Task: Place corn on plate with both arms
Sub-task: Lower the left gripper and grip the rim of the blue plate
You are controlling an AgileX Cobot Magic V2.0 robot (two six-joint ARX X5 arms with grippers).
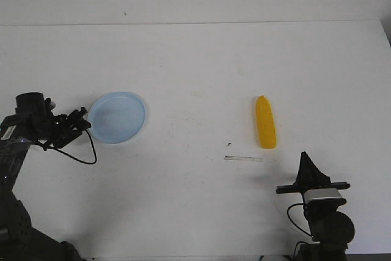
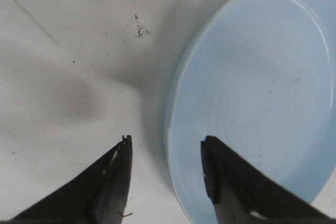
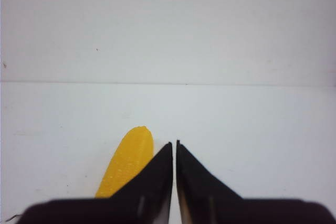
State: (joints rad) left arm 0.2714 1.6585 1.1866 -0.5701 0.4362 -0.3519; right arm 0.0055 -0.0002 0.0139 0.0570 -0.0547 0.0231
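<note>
I get bright, even light over the white table (image 1: 195, 77), nearly washed out, with no hard glare. A soft grey shadow spreads ahead of the left gripper (image 2: 167, 148) beside the plate (image 2: 252, 87). Close to the right gripper (image 3: 174, 148), the corn (image 3: 126, 163) looks slightly blurred.

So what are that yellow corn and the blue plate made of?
The corn looks like moulded plastic: uniform bright yellow, with tiny regular kernel bumps. The plate also looks plastic: even pale blue, smooth, with a soft sheen and faint scuffs. Neither can be confirmed by sight.
</note>
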